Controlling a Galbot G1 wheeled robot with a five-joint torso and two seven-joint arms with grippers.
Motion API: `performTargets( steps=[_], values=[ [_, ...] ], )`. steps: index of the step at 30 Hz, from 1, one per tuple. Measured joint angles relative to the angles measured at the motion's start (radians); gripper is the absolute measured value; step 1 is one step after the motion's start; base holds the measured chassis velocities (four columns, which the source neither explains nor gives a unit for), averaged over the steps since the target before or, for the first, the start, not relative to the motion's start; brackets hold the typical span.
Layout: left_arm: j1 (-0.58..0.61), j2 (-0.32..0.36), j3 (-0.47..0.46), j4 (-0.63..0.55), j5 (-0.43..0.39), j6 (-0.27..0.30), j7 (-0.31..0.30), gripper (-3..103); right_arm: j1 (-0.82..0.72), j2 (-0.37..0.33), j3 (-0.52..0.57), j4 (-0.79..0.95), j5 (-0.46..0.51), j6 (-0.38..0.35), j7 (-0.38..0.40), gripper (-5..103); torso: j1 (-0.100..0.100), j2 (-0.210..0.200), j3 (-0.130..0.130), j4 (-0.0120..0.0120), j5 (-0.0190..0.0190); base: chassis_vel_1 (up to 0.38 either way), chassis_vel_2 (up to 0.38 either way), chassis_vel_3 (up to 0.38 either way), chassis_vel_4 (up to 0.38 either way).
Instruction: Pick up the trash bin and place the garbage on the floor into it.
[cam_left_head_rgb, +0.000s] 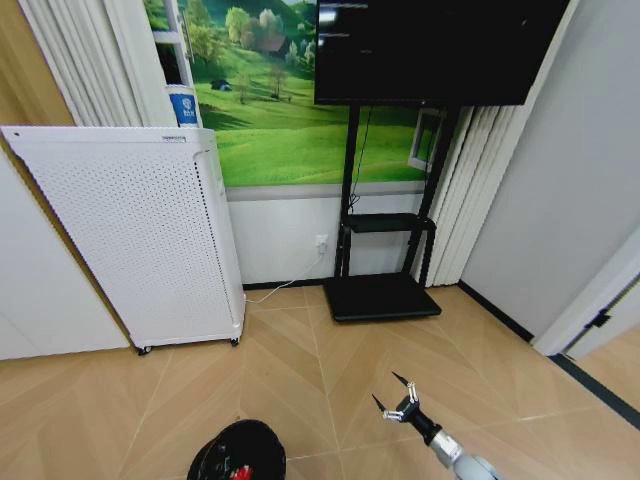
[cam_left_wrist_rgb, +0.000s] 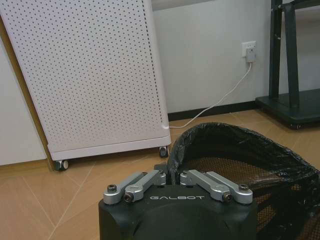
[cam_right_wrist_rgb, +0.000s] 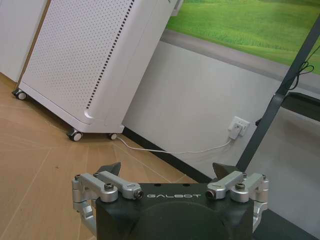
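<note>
Trash bin (cam_left_head_rgb: 238, 452) sits at the bottom edge of the head view, left of centre: round black body lined with a crinkled, glossy black plastic bag. Small red-and-white pieces (cam_left_head_rgb: 236, 471) lie inside it. The left wrist view shows the bin (cam_left_wrist_rgb: 240, 165) close up: the bag is folded over the round rim, with dark wire mesh wall visible inside.

Left gripper (cam_left_wrist_rgb: 172, 176): black housing with silver linkage bars, jaws drawn together and pinching the bagged rim at its near edge.

Right gripper (cam_left_head_rgb: 397, 397) hangs over bare floor to the right of the bin, well apart from it. Its dark pointed fingertips (cam_left_head_rgb: 400, 380) are spread wide with nothing between them. The right wrist view confirms this: right gripper (cam_right_wrist_rgb: 168, 170) has both tips apart, with wall and floor showing in the gap.

Floor (cam_left_head_rgb: 330, 380) is light wood-look panels in a chevron layout. A tall white perforated cabinet (cam_left_head_rgb: 140, 240) on castors stands against the wall at left. A white cable (cam_left_wrist_rgb: 220, 102) runs to a wall socket (cam_left_wrist_rgb: 249, 50). A black metal TV stand (cam_left_head_rgb: 385, 270) with a flat base plate carries a dark screen (cam_left_head_rgb: 430, 50), in front of a green meadow mural (cam_left_head_rgb: 270, 120).
</note>
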Motion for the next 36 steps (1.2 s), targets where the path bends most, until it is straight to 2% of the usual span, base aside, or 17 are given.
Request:
performTargets(
  steps=[4, 5, 8, 9, 11, 15, 36],
  values=[
    [-0.001, -0.008, 0.006, 0.006, 0.004, -0.001, 0.000, 7, 0.004, 0.000, -0.003, 0.000, 0.004, 0.000, 0.000, 100, 0.000, 0.000, 0.000, 0.0002, 0.0006, 0.162, 0.141, -0.147, -0.149],
    [-0.001, -0.011, 0.007, 0.007, 0.005, -0.001, 0.001, 7, 0.008, 0.001, -0.009, -0.002, 0.006, 0.000, 0.015, 100, 0.000, 0.001, 0.000, 0.0003, -0.0003, 0.169, 0.164, -0.158, -0.177],
    [-0.001, -0.013, 0.007, 0.009, 0.008, -0.002, 0.002, 7, 0.012, 0.008, -0.023, -0.009, 0.000, -0.001, 0.073, 100, 0.001, 0.001, 0.001, 0.0004, 0.0010, 0.212, 0.198, -0.174, -0.173],
    [-0.002, -0.013, 0.006, 0.010, 0.008, -0.003, 0.002, 7, 0.012, 0.012, -0.026, -0.015, -0.009, -0.001, 0.092, 100, 0.001, 0.001, 0.001, 0.0004, 0.0002, 0.154, 0.200, -0.164, -0.108],
    [-0.002, -0.013, 0.005, 0.012, 0.008, -0.003, 0.001, 7, 0.012, 0.014, -0.027, -0.020, -0.015, -0.001, 0.097, 100, 0.001, 0.001, 0.001, 0.0003, -0.0007, 0.142, 0.173, -0.164, -0.115],
    [-0.005, -0.015, 0.004, 0.017, 0.012, -0.008, 0.005, 7, 0.005, 0.024, -0.032, -0.031, -0.023, -0.001, 0.101, 100, 0.001, 0.001, 0.001, 0.0002, 0.0006, 0.070, 0.031, -0.040, -0.055],
    [-0.024, -0.034, 0.006, 0.042, 0.028, -0.024, 0.012, 7, -0.008, 0.045, -0.038, -0.067, -0.015, -0.001, 0.114, 100, 0.001, 0.002, 0.001, 0.0003, 0.0001, -0.019, -0.013, 0.014, 0.012]
  ],
)
